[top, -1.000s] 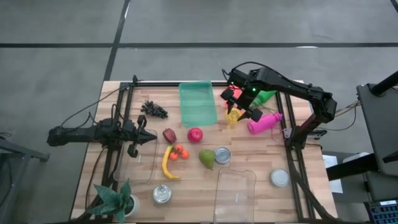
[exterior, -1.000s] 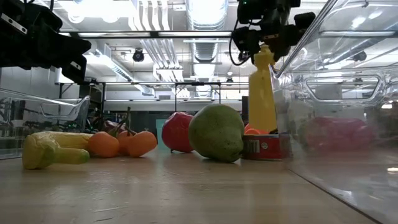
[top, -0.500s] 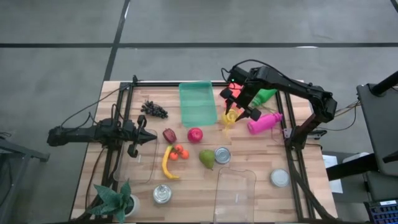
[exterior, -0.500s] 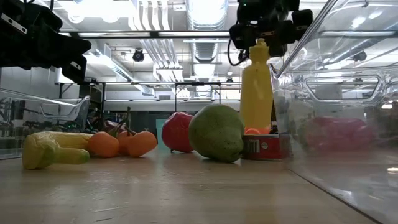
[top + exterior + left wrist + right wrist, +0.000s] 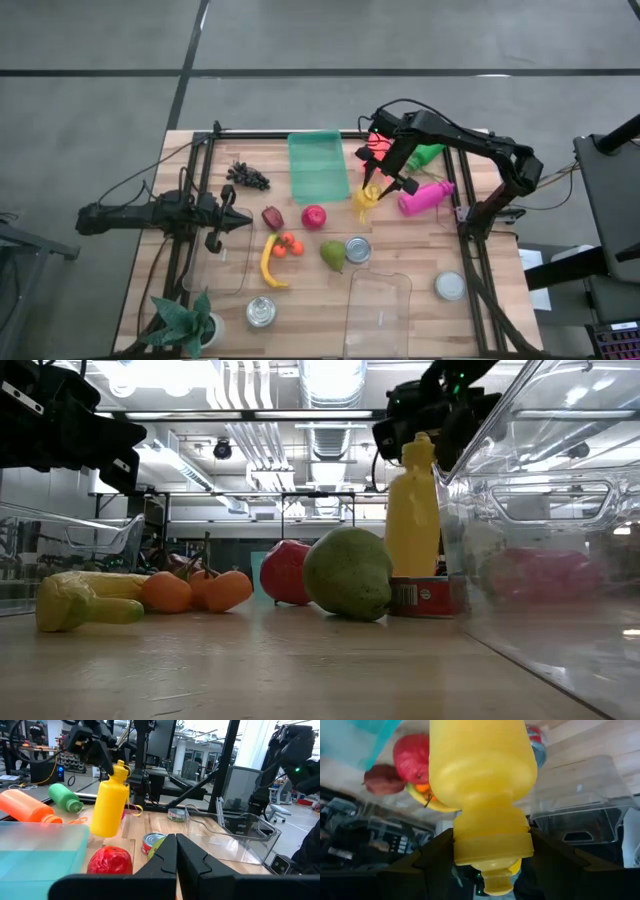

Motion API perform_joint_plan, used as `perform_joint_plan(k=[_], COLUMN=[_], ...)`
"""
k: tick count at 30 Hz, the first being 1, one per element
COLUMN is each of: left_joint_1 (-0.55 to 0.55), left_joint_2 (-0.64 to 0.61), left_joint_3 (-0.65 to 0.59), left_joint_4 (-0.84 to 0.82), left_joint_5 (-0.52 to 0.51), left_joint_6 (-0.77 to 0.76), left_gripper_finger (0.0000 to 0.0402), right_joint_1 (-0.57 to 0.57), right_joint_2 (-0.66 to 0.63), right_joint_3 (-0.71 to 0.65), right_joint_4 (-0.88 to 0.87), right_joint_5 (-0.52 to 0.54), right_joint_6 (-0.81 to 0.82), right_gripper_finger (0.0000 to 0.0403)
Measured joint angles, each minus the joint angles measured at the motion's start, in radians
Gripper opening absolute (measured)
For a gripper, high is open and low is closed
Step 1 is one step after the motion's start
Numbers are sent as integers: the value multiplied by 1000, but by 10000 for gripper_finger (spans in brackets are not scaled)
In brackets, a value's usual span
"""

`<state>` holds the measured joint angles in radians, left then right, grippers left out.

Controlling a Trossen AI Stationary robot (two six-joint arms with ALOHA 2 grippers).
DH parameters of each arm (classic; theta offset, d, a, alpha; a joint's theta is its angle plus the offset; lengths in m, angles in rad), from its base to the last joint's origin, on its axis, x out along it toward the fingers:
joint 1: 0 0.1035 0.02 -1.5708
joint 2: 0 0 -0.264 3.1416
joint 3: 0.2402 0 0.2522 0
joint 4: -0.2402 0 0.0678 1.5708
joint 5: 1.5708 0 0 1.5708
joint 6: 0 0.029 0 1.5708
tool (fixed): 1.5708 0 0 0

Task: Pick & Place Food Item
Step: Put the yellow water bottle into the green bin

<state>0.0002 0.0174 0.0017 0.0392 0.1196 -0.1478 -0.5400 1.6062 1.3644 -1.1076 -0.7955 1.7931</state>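
- While I watch the high view, my right end effector [image 5: 385,178] is clamped on the neck of the yellow bottle [image 5: 367,194], fingers closed either side of it just below the cap.
- Over the last second the bottle has moved away from the pink bottle [image 5: 423,197] and toward the red apple [image 5: 314,216], so it now hangs beside the near right corner of the green tray [image 5: 317,165].
- Seen from the low view, the bottle [image 5: 411,510] has come down and swung closer to upright; whether its base touches the surface [image 5: 420,240] I cannot tell, since the can [image 5: 415,596] hides it.
- From the left wrist view it shows tilted, cap toward the gripping fingers, body slanting down near the tray wall.
- My reading: the carry is well along and a set-down is close, though the destination is not obvious to me.
- My left end effector [image 5: 238,222] waits at the left side with its fingers together, holding nothing.
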Motion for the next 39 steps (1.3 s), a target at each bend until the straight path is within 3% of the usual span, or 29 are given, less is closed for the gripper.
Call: perform_joint_plan(k=[4, 12, 28, 39], left_joint_1=[0, 0, 0, 0], left_joint_2=[0, 0, 0, 0], left_joint_3=[0, 0, 0, 0], left_joint_4=[0, 0, 0, 0], left_joint_5=[0, 0, 0, 0], left_joint_6=[0, 0, 0, 0], left_gripper_finger=[1, 1, 1, 1], right_joint_1=[-13, -67, -81, -80], right_joint_2=[0, 0, -7, -22], right_joint_3=[-54, -137, -159, -159], right_joint_4=[29, 124, 117, 116], right_joint_5=[-18, -174, -172, -88], right_joint_6=[0, -40, 61, 104], right_gripper_finger=[230, 230, 230, 230])
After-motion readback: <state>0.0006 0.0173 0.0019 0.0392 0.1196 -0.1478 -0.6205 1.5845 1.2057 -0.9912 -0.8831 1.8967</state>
